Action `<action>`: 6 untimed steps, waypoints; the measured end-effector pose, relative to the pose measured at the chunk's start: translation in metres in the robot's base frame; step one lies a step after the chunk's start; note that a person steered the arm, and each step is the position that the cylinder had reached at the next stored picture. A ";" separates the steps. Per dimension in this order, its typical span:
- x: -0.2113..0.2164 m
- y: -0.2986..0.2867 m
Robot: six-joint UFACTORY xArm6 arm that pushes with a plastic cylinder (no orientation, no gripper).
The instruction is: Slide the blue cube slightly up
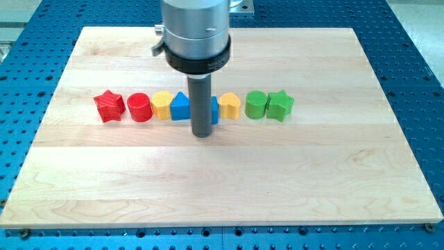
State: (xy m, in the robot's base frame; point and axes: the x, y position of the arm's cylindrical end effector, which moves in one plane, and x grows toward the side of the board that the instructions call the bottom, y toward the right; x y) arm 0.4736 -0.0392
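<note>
The blue cube (214, 110) sits in a row of blocks across the middle of the wooden board (222, 180); the rod hides most of it, so only its right edge shows. My tip (202, 134) rests on the board just below and slightly left of the cube, at the row's lower edge. A blue triangle block (180, 106) lies right next to the rod on the view's left.
The row runs from the view's left: red star (109, 106), red cylinder (139, 107), yellow block (161, 105), blue triangle, blue cube, yellow block (229, 106), green cylinder (256, 105), green star (280, 105). The arm's grey body (195, 31) hangs over the board's top.
</note>
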 end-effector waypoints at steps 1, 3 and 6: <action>0.000 -0.003; -0.001 0.001; -0.007 0.002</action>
